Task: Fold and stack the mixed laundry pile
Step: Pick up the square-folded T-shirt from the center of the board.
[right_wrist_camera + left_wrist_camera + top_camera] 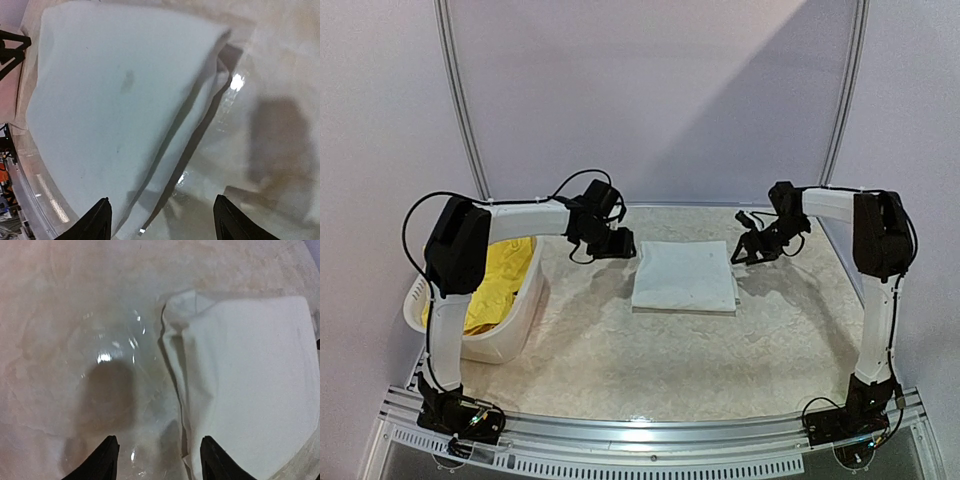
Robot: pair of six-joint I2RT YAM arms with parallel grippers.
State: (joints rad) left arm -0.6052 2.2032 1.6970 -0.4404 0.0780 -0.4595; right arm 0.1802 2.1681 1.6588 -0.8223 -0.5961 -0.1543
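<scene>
A white T-shirt (685,276) lies folded into a flat rectangle at the middle of the table. It also shows in the left wrist view (245,380) and in the right wrist view (120,110). My left gripper (618,243) is open and empty, just above the shirt's left edge (159,460). My right gripper (752,250) is open and empty, just above the shirt's right edge (162,220). The bright yellow shorts (498,278) lie in the basket at the left. The dark navy and pink pieces are out of view.
A white slotted plastic basket (525,315) stands at the table's left side, under my left arm. The table (720,350) has a glossy marbled cover. A metal rail (650,435) runs along the near edge.
</scene>
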